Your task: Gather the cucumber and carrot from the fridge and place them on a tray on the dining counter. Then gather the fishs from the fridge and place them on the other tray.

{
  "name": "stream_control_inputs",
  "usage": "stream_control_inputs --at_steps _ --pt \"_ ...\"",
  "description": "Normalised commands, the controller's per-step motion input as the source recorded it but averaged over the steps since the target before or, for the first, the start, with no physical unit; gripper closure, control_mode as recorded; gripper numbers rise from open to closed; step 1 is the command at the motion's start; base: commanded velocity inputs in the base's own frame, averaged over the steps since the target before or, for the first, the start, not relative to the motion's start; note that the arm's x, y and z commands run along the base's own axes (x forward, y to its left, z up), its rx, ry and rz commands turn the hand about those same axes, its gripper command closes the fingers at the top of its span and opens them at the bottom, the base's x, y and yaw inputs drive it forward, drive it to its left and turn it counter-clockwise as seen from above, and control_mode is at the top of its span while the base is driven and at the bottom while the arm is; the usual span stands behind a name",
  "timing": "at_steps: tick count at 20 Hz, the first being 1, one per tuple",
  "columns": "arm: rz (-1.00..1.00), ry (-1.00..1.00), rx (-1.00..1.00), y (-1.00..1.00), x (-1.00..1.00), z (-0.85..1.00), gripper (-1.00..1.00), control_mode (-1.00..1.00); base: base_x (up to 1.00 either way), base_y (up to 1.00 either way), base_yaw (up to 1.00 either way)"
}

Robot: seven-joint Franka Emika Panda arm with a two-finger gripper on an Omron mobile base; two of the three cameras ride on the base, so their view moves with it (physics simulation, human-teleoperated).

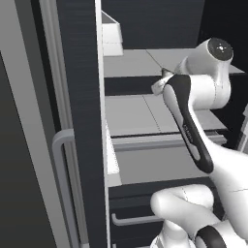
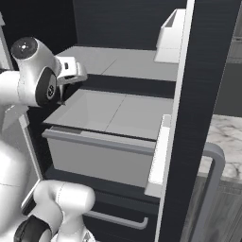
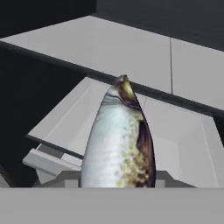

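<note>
My gripper point(image 3: 117, 181) is shut on the slim silver-grey fish point(image 3: 120, 140). The fish stands up between the jaws, with a pale speckled belly and a dark olive tip. The hand hovers in front of the open fridge point(image 1: 80, 121), facing its light grey shelves point(image 3: 131, 48). From the left base the hand point(image 1: 163, 80) sits at the front edge of the upper shelf point(image 1: 131, 63), with the fish's tip point(image 1: 167, 72) just showing. From the right base the hand point(image 2: 71, 68) is at the left of the shelves point(image 2: 118, 113). The cucumber, the carrot and the trays are out of view.
The fridge door point(image 2: 198, 94) stands open beside the arm, with a light grey door bin point(image 2: 168, 38) on its inner face. Below the shelves are a grey drawer point(image 2: 94, 158) and a lower one with a bar handle point(image 2: 118, 220). The marble dining counter point(image 2: 227, 142) shows past the door.
</note>
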Motion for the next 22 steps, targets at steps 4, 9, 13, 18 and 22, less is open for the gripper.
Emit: stream_control_inputs --at_steps 4,9,13,18,22 --pt "-0.03 -0.06 0.00 -0.20 -1.00 0.00 1.00 -1.00 0.00 0.00 0.00" --pt "-0.03 -0.05 0.00 -0.19 -1.00 0.00 1.00 -1.00 0.00 0.00 0.00" --pt "-0.04 -0.05 0.01 -0.05 -1.00 -0.01 1.00 -1.00 0.00 0.00 0.00" --pt "-0.06 -0.05 0.03 -0.04 -1.00 -0.09 1.00 -1.00 0.00 0.00 0.00" --pt "-0.07 -0.02 0.01 0.00 -0.77 -0.19 1.00 -1.00 0.00 0.00 0.00"
